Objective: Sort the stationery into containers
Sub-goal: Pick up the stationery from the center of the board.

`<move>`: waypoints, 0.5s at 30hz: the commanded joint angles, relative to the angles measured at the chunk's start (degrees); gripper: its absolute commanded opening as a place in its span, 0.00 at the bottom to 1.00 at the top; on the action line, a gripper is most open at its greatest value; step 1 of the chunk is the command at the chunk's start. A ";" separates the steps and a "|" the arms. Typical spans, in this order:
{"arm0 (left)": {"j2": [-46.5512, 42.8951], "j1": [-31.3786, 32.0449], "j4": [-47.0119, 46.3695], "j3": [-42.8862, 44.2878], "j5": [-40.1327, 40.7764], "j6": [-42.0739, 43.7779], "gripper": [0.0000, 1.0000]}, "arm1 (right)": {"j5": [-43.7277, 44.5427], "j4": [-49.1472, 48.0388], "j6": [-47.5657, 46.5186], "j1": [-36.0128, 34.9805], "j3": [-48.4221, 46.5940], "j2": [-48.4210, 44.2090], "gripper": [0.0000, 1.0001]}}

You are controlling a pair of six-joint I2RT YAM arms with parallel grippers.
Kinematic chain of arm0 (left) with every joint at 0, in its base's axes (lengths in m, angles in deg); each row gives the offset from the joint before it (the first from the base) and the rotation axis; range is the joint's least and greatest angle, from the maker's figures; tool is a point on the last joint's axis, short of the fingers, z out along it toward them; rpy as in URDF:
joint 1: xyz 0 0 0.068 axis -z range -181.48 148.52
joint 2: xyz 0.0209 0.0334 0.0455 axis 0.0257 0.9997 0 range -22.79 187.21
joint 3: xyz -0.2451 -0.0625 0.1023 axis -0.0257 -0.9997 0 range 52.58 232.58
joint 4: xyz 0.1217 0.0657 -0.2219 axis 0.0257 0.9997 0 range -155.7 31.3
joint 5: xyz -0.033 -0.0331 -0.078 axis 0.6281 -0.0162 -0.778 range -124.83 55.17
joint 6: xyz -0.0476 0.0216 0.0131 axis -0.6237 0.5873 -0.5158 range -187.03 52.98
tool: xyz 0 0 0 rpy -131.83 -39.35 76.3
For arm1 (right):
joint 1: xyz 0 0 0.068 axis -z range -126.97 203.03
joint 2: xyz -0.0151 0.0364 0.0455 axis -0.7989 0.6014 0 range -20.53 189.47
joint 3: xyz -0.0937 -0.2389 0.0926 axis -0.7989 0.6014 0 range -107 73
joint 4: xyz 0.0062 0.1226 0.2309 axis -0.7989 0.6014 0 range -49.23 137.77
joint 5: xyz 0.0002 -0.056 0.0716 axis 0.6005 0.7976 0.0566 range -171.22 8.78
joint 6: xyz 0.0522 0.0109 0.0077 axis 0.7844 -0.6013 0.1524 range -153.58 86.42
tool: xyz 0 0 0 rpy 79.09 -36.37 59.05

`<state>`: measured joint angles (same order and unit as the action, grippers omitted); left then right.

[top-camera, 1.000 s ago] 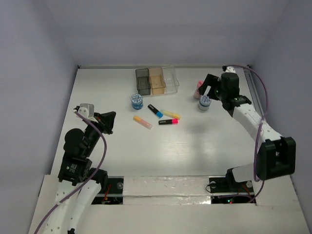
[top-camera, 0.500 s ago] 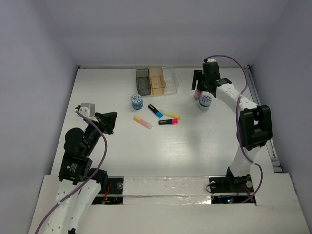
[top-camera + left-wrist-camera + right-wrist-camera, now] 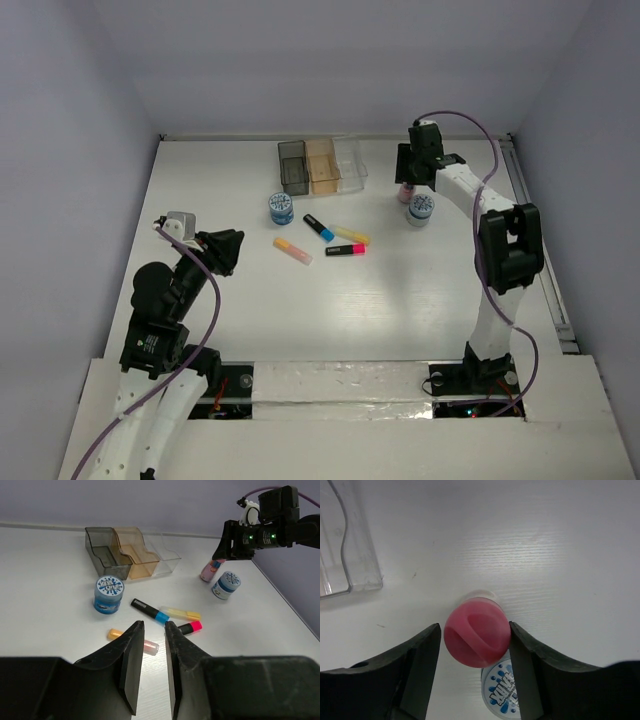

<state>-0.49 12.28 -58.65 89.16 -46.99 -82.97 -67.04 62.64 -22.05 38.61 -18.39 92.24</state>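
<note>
Left claw (image 3: 154,630) hangs at the near side of the table (image 3: 420,300), fingers a narrow slit apart, holding nothing, well away from the work. Farther out, my right claw (image 3: 474,626) is spread over the pink stick (image 3: 479,635), one finger on each side; I cannot tell whether they touch it. I see the stick almost end-on, so its long axis runs up toward the wrist. It looks like a smooth pink cylinder, white at its far end. A blue-white tub (image 3: 499,695) sits just beside it; the clear bin (image 3: 350,555) lies beyond, leftward.
</note>
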 commanded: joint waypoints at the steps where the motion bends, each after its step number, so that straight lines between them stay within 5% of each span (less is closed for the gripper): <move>1: -0.24 -0.22 -3.36 2.10 -1.20 0.21 0.21 | 1.12 -0.42 -0.28 0.00 -1.33 -0.71 0.55; 7: 0.02 -0.22 -3.80 2.18 -1.55 0.21 0.23 | 0.60 -9.10 -1.15 -2.45 3.15 -7.21 0.30; 15: 0.46 -0.22 -3.97 2.27 -1.72 0.13 0.24 | -3.87 -14.03 -1.25 -6.94 -0.45 -10.82 0.19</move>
<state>-0.44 12.28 -59.49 89.16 -47.93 -82.97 -67.83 57.44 -23.08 33.24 -15.38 85.38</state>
